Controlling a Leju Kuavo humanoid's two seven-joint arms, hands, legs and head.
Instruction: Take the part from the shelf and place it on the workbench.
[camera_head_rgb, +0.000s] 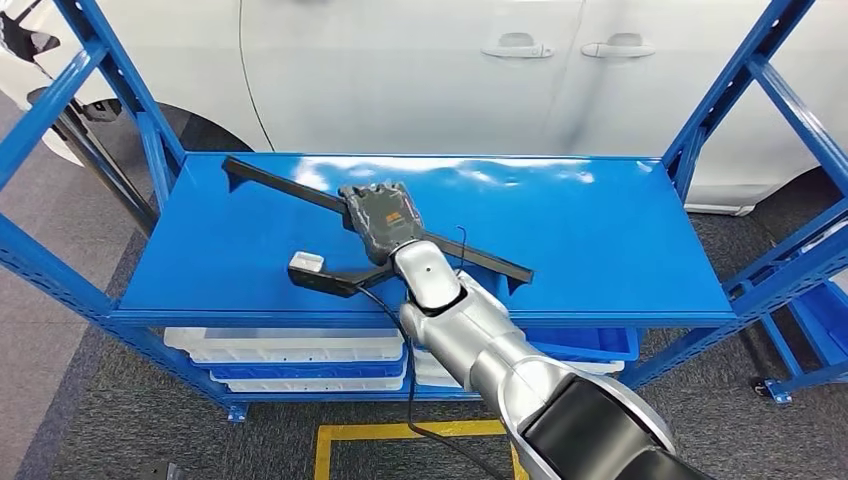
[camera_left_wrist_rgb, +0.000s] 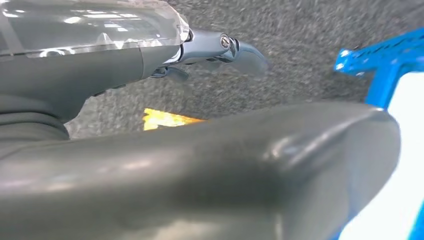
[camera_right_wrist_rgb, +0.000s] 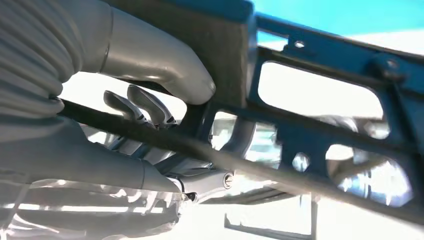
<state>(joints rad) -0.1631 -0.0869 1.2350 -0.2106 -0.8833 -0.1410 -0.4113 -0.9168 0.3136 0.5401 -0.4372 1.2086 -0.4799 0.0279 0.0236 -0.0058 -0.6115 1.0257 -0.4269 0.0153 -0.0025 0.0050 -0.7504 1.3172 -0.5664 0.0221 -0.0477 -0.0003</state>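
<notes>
1. Our right hand (camera_head_rgb: 385, 220) lies on the long black part (camera_head_rgb: 290, 190), roughly at its middle. In the right wrist view the thumb (camera_right_wrist_rgb: 165, 75) presses 1 side of the part (camera_right_wrist_rgb: 320, 125) and the darker fingers (camera_right_wrist_rgb: 145, 107) curl on the other, so we judge the part pinched.
2. The part is held diagonally above the blue shelf (camera_head_rgb: 600, 240), from the back left toward the front right. It has left the surface.
3. Our left hand (camera_left_wrist_rgb: 220, 50) hangs over the grey floor; it is spread open.
4. To do this step well, we keep a firm grip and keep the part level, since a long strip held at 1 point may tip or swing.
5. Obstacles: the blue uprights (camera_head_rgb: 730, 90) at each end could catch the part's ends. The small black piece with a white tip (camera_head_rgb: 312, 270) is the camera on our right wrist. A white car (camera_head_rgb: 450, 70) stands close behind the shelf.
</notes>
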